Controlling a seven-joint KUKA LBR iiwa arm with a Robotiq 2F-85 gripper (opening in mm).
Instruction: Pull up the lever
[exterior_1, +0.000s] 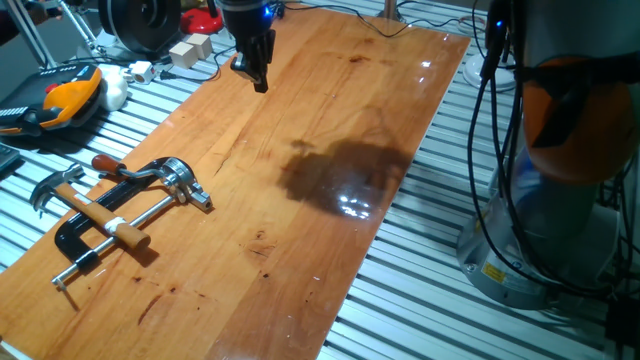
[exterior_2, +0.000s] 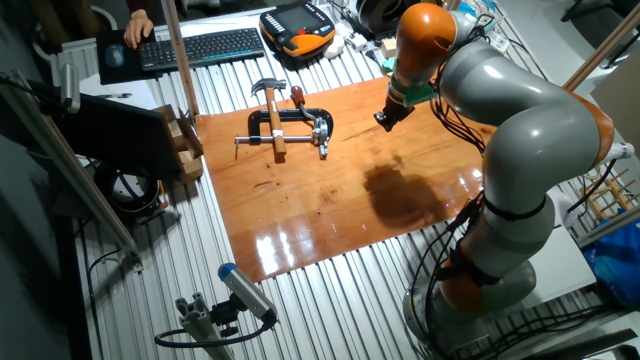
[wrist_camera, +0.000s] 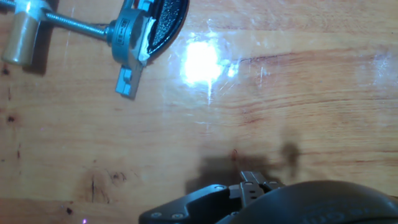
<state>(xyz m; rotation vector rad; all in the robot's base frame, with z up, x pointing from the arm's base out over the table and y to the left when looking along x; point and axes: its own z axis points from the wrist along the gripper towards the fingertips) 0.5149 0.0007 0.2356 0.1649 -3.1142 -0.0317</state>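
Note:
The lever (exterior_1: 110, 164) is a slim curved silver arm with a reddish-brown tip. It lies low on the black bar clamp (exterior_1: 75, 238), joined to the chrome head (exterior_1: 183, 181) at the left of the wooden board. It also shows in the other fixed view (exterior_2: 300, 101). My gripper (exterior_1: 259, 80) hangs over the far part of the board, well away from the clamp, with its fingers together and nothing in them. The hand view shows the chrome head (wrist_camera: 129, 38) at top left, but the lever is out of view there.
A hammer (exterior_1: 58, 189) with a wooden shaft lies across the clamp. The clamp's rod with its wooden handle (exterior_1: 128, 236) points toward the board's near edge. An orange-and-black pendant (exterior_1: 62, 97), cables and small blocks (exterior_1: 190, 50) lie past the board's far left edge.

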